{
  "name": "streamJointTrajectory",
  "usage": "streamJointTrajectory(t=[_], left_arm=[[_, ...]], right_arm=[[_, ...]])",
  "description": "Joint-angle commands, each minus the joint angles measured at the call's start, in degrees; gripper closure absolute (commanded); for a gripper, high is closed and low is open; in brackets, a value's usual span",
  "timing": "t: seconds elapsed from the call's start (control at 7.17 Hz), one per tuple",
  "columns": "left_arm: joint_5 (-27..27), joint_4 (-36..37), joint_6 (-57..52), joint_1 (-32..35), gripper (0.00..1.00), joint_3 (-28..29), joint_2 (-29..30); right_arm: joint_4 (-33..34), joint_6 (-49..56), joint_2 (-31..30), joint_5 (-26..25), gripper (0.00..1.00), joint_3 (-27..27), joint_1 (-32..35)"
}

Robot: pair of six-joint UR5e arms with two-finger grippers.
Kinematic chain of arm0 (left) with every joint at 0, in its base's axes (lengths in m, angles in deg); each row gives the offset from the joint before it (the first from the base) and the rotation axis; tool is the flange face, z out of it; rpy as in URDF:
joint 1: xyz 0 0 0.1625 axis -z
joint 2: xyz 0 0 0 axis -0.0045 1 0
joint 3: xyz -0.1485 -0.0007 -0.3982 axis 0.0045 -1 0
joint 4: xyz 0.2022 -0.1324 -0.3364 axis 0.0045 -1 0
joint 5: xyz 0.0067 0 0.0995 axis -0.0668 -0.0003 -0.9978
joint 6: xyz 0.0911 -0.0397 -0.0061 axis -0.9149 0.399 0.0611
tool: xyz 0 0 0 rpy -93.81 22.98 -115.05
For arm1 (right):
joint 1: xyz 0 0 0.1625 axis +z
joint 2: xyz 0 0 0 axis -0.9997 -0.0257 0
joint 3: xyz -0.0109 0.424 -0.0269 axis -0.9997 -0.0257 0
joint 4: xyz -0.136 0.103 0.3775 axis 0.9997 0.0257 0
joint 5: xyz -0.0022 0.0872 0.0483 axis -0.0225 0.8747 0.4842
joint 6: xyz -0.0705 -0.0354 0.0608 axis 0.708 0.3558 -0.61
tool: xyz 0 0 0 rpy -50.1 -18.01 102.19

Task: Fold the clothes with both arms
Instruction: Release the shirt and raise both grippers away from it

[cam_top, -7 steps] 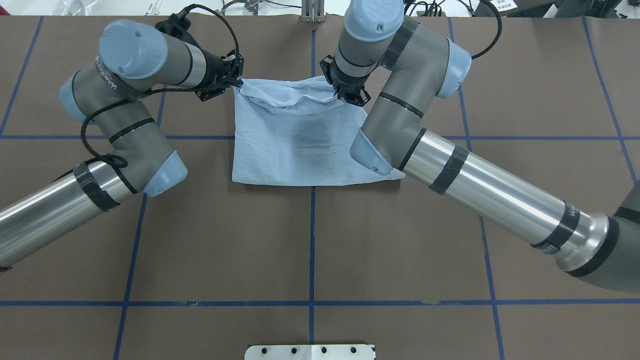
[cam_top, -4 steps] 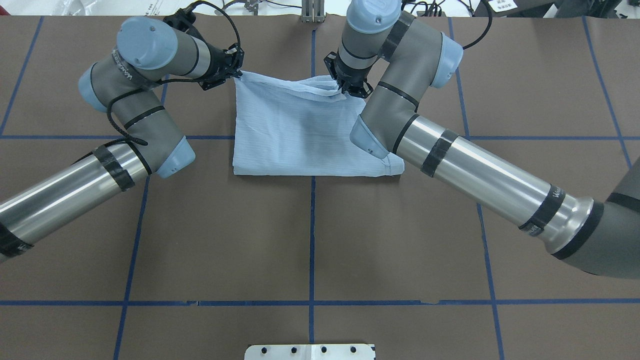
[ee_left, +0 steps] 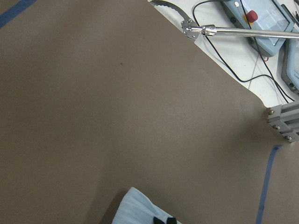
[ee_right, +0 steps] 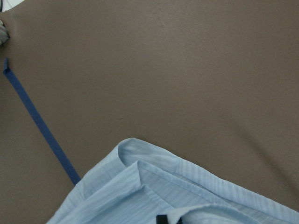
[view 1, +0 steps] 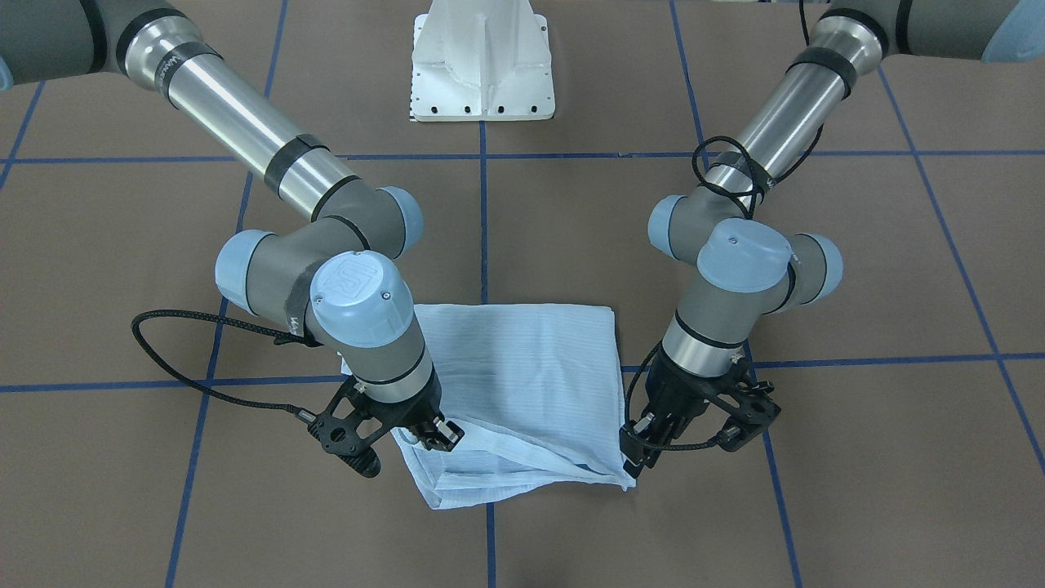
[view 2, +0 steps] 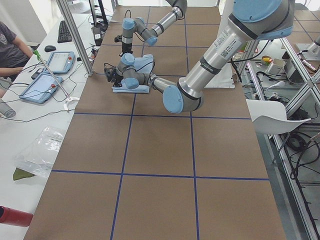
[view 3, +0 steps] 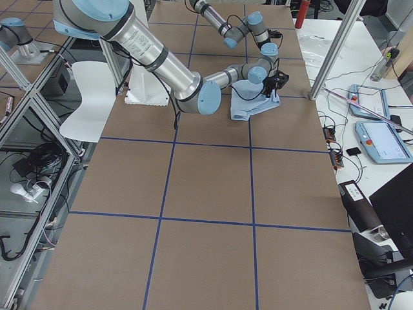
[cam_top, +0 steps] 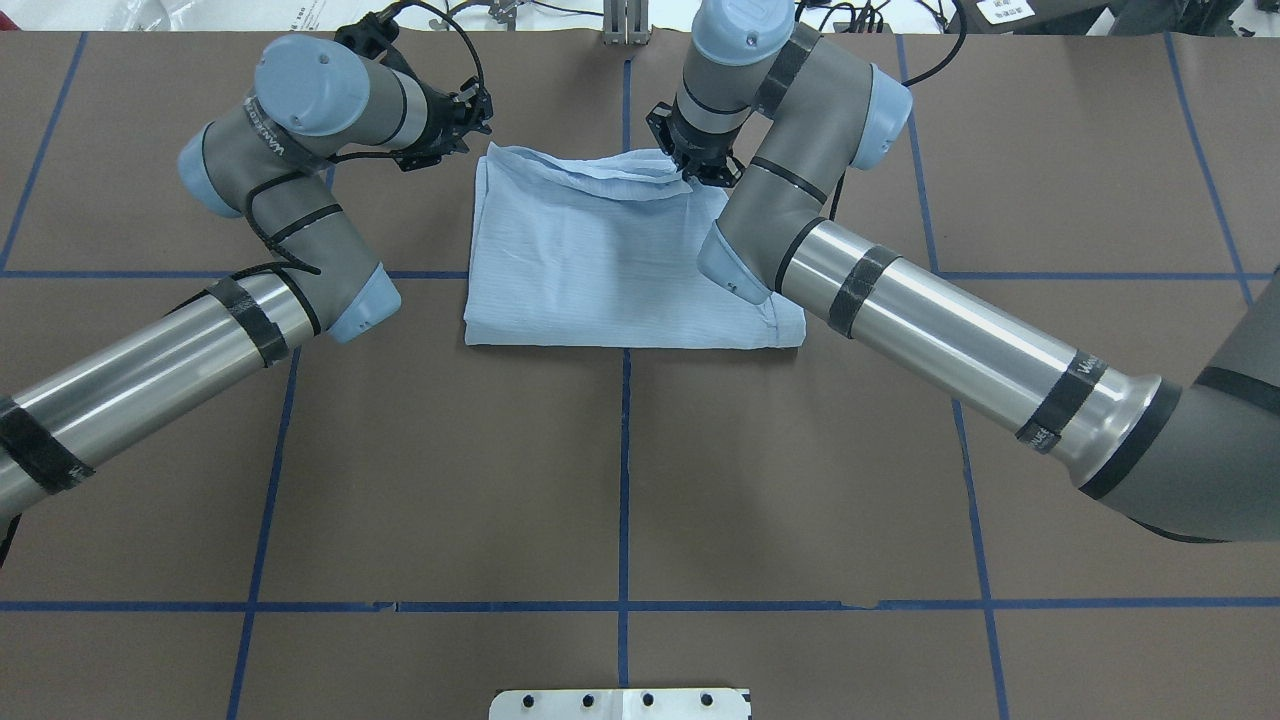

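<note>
The shirt (cam_top: 610, 270) lies folded into a flat rectangle on the surface (cam_top: 620, 480) in the upper centre of the overhead view, its top edge loose and rumpled; it looks thin, light and limp, so it should sag and slide on itself rather than hold a crease, and is best taken at the two corners of that top edge, through every layer. The right claw (cam_top: 700, 168) at the upper right corner pinches the top layer; the left claw (cam_top: 462, 125) sits just beside the upper left corner, and it is partly open.
</note>
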Motion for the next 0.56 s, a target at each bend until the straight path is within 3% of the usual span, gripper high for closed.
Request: streamJointTrajectory(t=[0.0, 0.28, 0.42], left_arm=[[-0.06, -0.52, -1.59, 0.87, 0.43, 0.68, 0.09], [1.34, -1.57, -2.73, 2.45, 0.43, -2.11, -2.01], [4.92, -0.97, -5.26, 3.33, 0.43, -7.01, -5.24]], right_arm=[[-1.40, 3.24, 1.28, -0.08, 0.00, -2.49, 1.36], [-1.31, 7.72, 1.29, 3.67, 0.00, -3.63, 4.61], [-0.96, 8.26, 1.11, 5.18, 0.00, -3.28, 5.41]])
